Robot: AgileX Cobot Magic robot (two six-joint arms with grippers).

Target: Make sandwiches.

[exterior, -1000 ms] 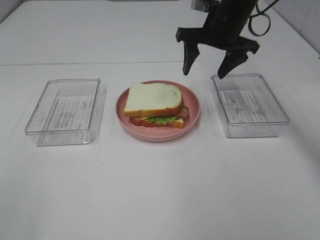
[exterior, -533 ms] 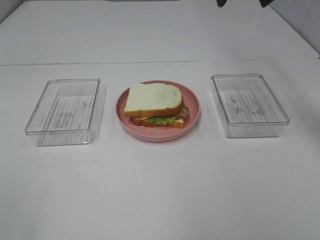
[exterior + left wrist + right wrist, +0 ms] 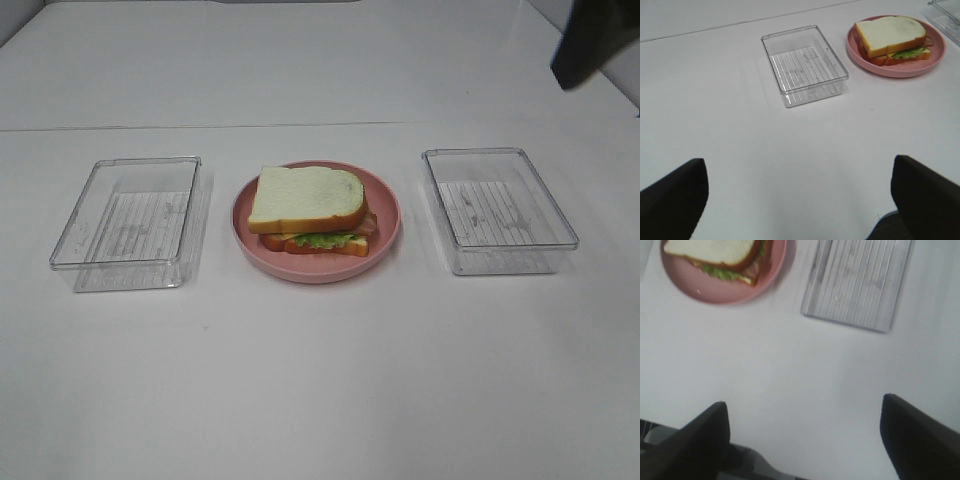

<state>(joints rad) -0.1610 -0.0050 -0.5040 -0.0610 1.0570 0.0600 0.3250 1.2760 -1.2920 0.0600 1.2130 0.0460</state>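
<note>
Your sandwich [image 3: 308, 209] is stacked and sitting on the pink plate [image 3: 385, 243], with a clear tray [image 3: 128, 222] to one side and another tray [image 3: 499, 208] to the other; both trays look empty. The top bread slice covers the stack, with lettuce and a bit of cheese and bacon peeking out along the near edge. Judging by that, the build looks finished, or close to it.

Your left gripper [image 3: 800, 200] has its jaws spread wide with nothing between them. From those jaws the sandwich lies well ahead and off to the right-hand finger's side, past the nearer tray. Your right gripper [image 3: 805, 440] is likewise wide apart and bare; from its jaws the sandwich lies well ahead towards the left-hand finger's side, and the other tray ahead on the opposite side. In the high view only a dark piece of the right arm [image 3: 595, 40] shows at the far corner, so I cannot tell you which arm is nearer.

The sandwich's long axis runs across the plate, roughly in line with the two trays. If you go back in, the plate rim is the edge to mind; the table [image 3: 320, 380] in front of the plate gives you open room, but between plate and trays there are only narrow gaps
</note>
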